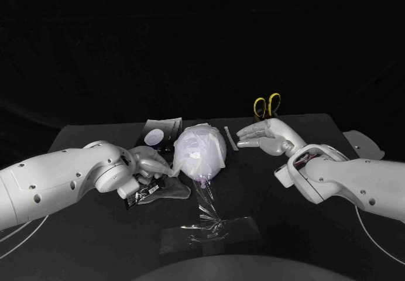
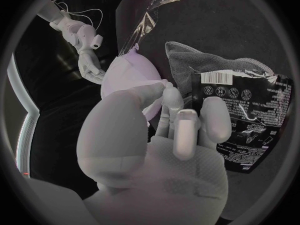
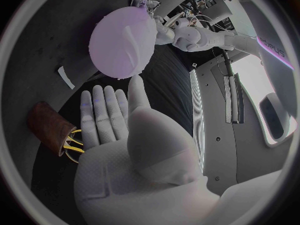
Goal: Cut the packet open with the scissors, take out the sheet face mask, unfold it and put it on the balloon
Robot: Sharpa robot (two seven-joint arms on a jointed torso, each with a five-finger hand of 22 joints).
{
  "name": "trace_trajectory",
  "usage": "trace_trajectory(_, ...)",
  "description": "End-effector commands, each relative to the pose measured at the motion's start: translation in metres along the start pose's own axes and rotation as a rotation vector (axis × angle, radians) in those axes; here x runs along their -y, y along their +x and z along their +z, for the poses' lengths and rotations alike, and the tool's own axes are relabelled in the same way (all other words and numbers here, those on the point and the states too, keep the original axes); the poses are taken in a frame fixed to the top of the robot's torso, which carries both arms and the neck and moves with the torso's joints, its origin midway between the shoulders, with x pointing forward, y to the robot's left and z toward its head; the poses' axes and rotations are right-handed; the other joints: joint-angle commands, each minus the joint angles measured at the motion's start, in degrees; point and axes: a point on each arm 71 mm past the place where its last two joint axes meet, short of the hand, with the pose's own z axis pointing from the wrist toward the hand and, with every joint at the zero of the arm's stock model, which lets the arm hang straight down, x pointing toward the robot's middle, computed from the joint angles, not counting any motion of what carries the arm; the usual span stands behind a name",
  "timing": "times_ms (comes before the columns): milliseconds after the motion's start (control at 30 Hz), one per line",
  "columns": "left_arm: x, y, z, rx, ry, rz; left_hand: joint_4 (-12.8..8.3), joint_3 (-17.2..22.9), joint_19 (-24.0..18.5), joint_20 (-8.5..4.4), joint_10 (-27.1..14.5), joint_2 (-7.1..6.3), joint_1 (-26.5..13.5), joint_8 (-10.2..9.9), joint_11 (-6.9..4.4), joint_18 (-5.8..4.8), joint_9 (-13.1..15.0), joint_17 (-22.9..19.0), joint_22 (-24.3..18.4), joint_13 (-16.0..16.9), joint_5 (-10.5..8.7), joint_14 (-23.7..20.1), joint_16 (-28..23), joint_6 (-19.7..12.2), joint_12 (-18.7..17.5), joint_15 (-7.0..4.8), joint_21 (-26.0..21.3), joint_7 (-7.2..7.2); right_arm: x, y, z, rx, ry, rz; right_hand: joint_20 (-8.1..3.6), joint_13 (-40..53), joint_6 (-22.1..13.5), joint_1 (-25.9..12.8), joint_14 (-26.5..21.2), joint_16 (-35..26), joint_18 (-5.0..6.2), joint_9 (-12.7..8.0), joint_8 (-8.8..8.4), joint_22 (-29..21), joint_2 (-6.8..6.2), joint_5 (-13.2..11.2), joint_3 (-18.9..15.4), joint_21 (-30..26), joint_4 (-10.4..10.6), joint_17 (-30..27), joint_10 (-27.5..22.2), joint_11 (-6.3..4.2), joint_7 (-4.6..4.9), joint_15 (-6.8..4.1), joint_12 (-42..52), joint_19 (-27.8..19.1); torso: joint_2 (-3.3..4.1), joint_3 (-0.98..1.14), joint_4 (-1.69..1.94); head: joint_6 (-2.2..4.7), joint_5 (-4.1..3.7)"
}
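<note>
On the table's left, the left hand touches its fingertips to the edge of the sheet mask, which the balloon wears; whether it pinches I cannot tell. The packet lies beneath that hand. Rightward, the right hand hovers released, near the scissors.
</note>
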Motion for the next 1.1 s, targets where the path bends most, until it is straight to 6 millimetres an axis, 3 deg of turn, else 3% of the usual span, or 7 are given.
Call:
trace_trajectory(33, 0.001, -0.004, 0.000, 0.057, 0.025, -0.068, -1.13, 0.58, -5.89, 0.83, -7.47, 1.79, -1.10, -2.98, 0.77, 0.78, 4.87, 0.48, -6.33, -8.52, -0.75, 1.56, -3.20, -5.34, -9.15, 1.52, -4.15, 1.67, -0.001, 0.001, 0.000, -0.009, -0.016, -0.005, -0.11, 0.02, 0.07, -0.64, -0.13, -0.39, 0.87, -0.07, -0.24, -0.08, 0.25, 0.11, -1.38, -0.25, -0.42, -0.10, 0.13, 0.19, 0.61, 0.19, 0.03, 0.29, -0.06, 0.01, -0.02, 0.06, -0.15)
trace_trajectory(300, 0.003, -0.009, -0.001, 0.110, 0.069, -0.124, -0.63, -2.70, -9.34, 3.01, -11.12, 0.51, -0.65, -8.87, 3.07, 1.67, 0.90, -3.99, -10.13, -10.68, -0.53, -0.48, -5.04, -12.48, -11.32, 3.78, -7.19, 4.83, 0.000, 0.002, 0.000, -0.017, -0.009, -0.003, -0.12, 0.02, 0.12, -0.69, 0.01, -0.40, 0.89, -0.11, -0.24, -0.13, 0.28, 0.11, -1.35, -0.25, -0.52, -0.08, 0.16, 0.17, 0.59, 0.15, 0.04, 0.36, 0.08, 0.04, -0.06, 0.30, -0.35)
trace_trajectory(433, 0.004, -0.010, -0.001, 0.125, 0.090, -0.135, -1.88, -3.18, -14.60, 3.92, -14.80, -0.17, 1.36, -9.72, 4.27, 2.97, -0.32, -12.09, -15.71, -12.98, -0.52, -4.40, -8.55, -15.61, -14.01, 4.74, -11.31, 5.87, 0.000, 0.002, 0.000, -0.019, -0.005, -0.003, -0.15, 0.03, 0.22, -0.85, 0.58, -0.34, 0.97, -0.24, -0.28, -0.26, 0.35, 0.11, -1.31, -0.21, -0.84, 0.02, 0.24, 0.11, 0.54, 0.03, 0.05, 0.67, 0.04, 0.04, -0.03, 0.33, -0.41)
trace_trajectory(900, 0.008, -0.021, -0.011, 0.155, 0.186, -0.154, -6.64, -2.26, -20.74, 4.93, -17.46, -0.01, 5.71, -7.42, 5.64, 4.42, -1.35, -21.31, -21.14, -17.41, -0.42, -9.95, -12.50, -18.64, -16.74, 5.89, -15.13, 7.02, 0.006, -0.002, 0.001, -0.014, 0.024, -0.012, -1.36, 0.16, 1.36, -2.29, 7.62, 1.20, 1.40, -1.36, -0.49, -0.69, 0.94, 0.19, -1.01, 1.53, -2.98, 1.84, 4.44, -1.39, -0.50, -1.93, 1.10, 5.54, 0.04, -0.01, -0.05, 0.81, -0.63)
trace_trajectory(967, 0.011, -0.024, -0.014, 0.159, 0.223, -0.166, -7.06, -1.98, -23.34, 5.09, -18.04, 0.17, 5.63, -6.83, 5.96, 4.98, -1.54, -25.86, -23.28, -18.19, -0.44, -12.66, -14.78, -18.56, -17.21, 6.13, -16.57, 7.33, 0.008, -0.003, 0.001, -0.014, 0.030, -0.013, -1.87, 0.15, 1.74, -2.30, 9.17, 1.65, 1.41, -1.50, -0.40, -0.61, 1.00, 0.34, -0.84, 2.12, -3.23, 2.37, 5.36, -1.83, -0.81, -2.45, 1.22, 6.77, 0.04, -0.03, -0.07, 0.86, -0.71)
trace_trajectory(1033, 0.014, -0.026, -0.017, 0.157, 0.270, -0.186, -7.76, -1.43, -25.98, 5.35, -20.11, 0.35, 5.57, -6.00, 6.64, 5.24, -1.93, -37.11, -24.43, -19.61, -0.47, -20.15, -21.49, -18.35, -18.51, 6.55, -17.75, 7.88, 0.009, -0.003, 0.001, -0.015, 0.039, -0.011, -2.72, 0.20, 2.40, -2.35, 11.81, 2.43, 1.40, -1.70, -0.19, -0.42, 1.08, 0.36, -0.46, 3.15, -3.35, 3.37, 7.18, -2.52, -1.43, -3.44, 1.46, 8.82, 0.03, -0.03, -0.07, 0.83, -0.73)
trace_trajectory(1100, 0.017, -0.028, -0.020, 0.155, 0.311, -0.198, -7.81, -1.49, -27.65, 5.65, -21.68, 0.40, 5.03, -5.55, 6.73, 5.24, -2.27, -39.21, -24.72, -20.60, -0.49, -22.86, -24.35, -18.41, -19.44, 6.80, -18.67, 7.76, 0.010, -0.004, 0.001, -0.014, 0.046, -0.009, -3.11, 0.22, 2.60, -2.42, 12.82, 2.67, 1.40, -1.82, -0.14, -0.33, 1.10, 0.38, -0.39, 3.62, -3.35, 3.82, 7.96, -2.82, -1.62, -3.79, 1.50, 9.70, 0.01, -0.02, -0.09, 0.74, -0.63)
